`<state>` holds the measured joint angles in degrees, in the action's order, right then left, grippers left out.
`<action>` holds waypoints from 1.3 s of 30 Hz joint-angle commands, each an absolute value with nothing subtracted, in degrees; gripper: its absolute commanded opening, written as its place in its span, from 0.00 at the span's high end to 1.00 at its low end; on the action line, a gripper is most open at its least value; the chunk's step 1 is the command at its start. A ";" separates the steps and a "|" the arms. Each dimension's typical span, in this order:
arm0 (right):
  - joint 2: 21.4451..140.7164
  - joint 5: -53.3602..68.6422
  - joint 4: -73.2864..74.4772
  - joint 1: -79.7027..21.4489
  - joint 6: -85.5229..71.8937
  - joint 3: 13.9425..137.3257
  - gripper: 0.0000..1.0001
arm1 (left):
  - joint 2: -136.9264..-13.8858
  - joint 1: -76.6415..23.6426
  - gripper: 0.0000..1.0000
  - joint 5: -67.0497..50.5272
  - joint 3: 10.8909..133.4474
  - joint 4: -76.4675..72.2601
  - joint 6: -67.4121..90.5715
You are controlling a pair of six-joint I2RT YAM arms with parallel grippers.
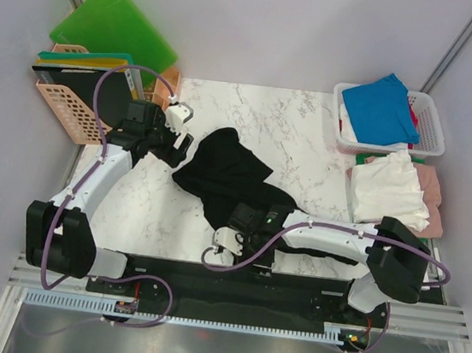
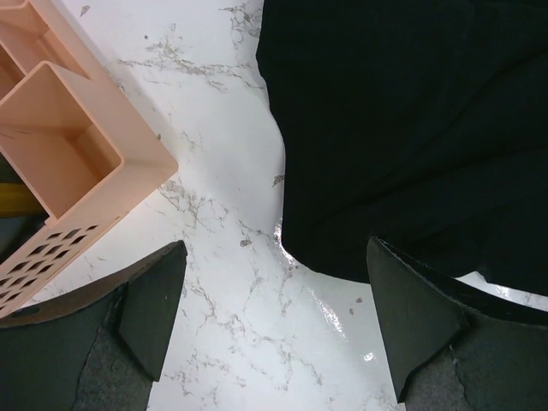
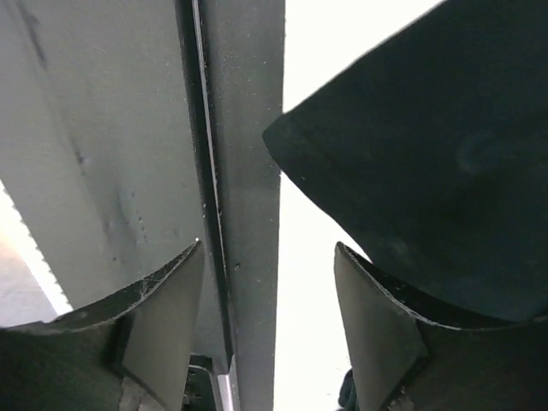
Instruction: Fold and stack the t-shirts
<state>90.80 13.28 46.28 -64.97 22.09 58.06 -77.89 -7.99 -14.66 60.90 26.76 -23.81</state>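
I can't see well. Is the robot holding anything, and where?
Nothing is held. The left gripper is open beside the black shirt. The right gripper is open too, with the shirt's corner next to it, not between its jaws.

Table point(image 1: 293, 132): white marble-pattern top, filling the middle of the overhead view. Centre: one black t-shirt point(image 1: 228, 171), crumpled, lying directly on the surface. Upper right corner: white basket point(image 1: 433, 123) standing on the top. Right edge, just below the basket: white t-shirt point(image 1: 389, 191) heaped over a pink t-shirt point(image 1: 435, 191). Upper left corner: peach slotted crate point(image 1: 65, 108) at the table's edge.
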 commanded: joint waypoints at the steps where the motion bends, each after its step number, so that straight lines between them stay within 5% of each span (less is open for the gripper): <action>1: 92.54 8.27 41.67 -67.93 22.33 57.04 0.30 | -76.38 -7.91 0.07 -13.36 61.70 24.61 -22.67; 11: 99.40 3.16 35.33 -71.19 23.02 61.69 0.26 | -76.29 -7.91 0.06 -14.33 61.00 25.40 -23.28; 21: 100.37 0.62 31.38 -70.31 23.55 61.43 0.35 | -75.59 -7.91 0.06 -15.20 59.15 26.37 -24.43; 27: 98.44 0.97 32.25 -69.61 23.47 62.31 0.81 | -76.11 -7.91 0.07 -16.17 59.33 26.45 -24.43; 28: 98.26 1.14 33.39 -69.61 23.38 62.84 0.82 | -76.29 -7.91 0.07 -16.26 59.33 26.46 -24.35; 32: 94.93 1.32 35.42 -69.52 23.29 63.19 0.74 | -76.46 -8.00 0.07 -16.17 59.15 26.45 -24.43; 36: 91.06 0.97 36.39 -69.52 23.03 63.19 0.49 | -77.17 -8.00 0.07 -16.61 59.50 26.46 -24.43; 39: 90.53 0.97 37.35 -69.52 22.77 63.46 0.39 | -77.96 -7.91 0.07 -17.14 60.03 26.46 -24.17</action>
